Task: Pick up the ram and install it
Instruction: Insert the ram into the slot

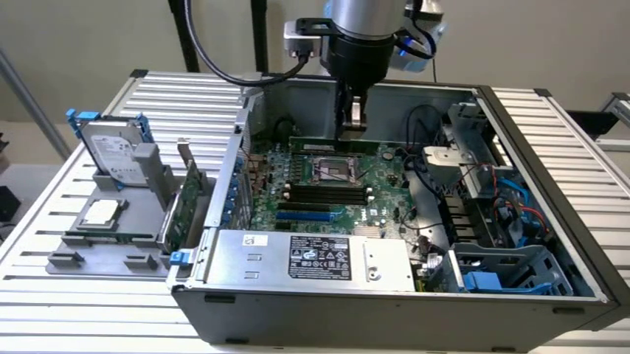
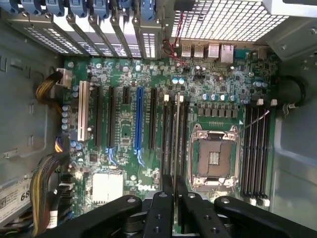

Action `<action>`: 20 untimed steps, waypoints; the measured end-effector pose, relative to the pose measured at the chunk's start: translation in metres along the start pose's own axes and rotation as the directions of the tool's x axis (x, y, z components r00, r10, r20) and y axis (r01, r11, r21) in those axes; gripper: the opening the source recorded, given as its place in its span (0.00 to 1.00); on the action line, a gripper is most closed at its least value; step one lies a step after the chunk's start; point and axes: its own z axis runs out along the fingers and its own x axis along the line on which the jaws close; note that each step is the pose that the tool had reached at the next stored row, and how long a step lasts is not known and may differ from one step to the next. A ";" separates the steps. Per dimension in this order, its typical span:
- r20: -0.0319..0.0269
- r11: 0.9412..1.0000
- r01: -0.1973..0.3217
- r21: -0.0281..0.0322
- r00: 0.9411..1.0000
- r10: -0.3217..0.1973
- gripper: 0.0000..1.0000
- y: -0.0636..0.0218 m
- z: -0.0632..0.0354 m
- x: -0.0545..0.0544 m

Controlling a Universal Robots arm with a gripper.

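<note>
- Silver metal power supply box [image 1: 305,258], at the near wall of the open grey computer case [image 1: 394,313] on the slatted worktop [image 1: 49,302].
- Green motherboard [image 1: 389,184], with an empty square silver processor socket [image 1: 335,171].
- Long thin green ram stick [image 1: 317,144], standing on edge at the black slots just beyond the socket. Pickup is done; full seating cannot be told.
- Black gripper [image 1: 352,127], closed narrowly on the ram's top edge.

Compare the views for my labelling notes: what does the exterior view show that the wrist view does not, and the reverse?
Exterior view: the hard drive and expansion card standing on the grey tray outside the case. Wrist view: the perforated rear grille. Both: the empty processor socket and the ram clamped in the jaws.
</note>
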 end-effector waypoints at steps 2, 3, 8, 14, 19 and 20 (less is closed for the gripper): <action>0.000 1.000 0.000 0.000 1.000 0.000 0.00 -0.0001 0.0036 0.000; 0.000 1.000 0.000 0.000 1.000 0.000 0.00 -0.0002 0.0054 0.000; 0.000 1.000 0.000 0.000 1.000 0.000 0.00 -0.0004 0.0145 0.000; 0.000 1.000 0.000 0.000 1.000 0.000 0.00 -0.0008 0.0255 0.002; 0.000 1.000 0.000 0.000 1.000 0.000 0.00 -0.0016 0.0345 0.003; 0.000 1.000 0.000 0.000 1.000 0.000 0.00 -0.0017 0.0362 0.004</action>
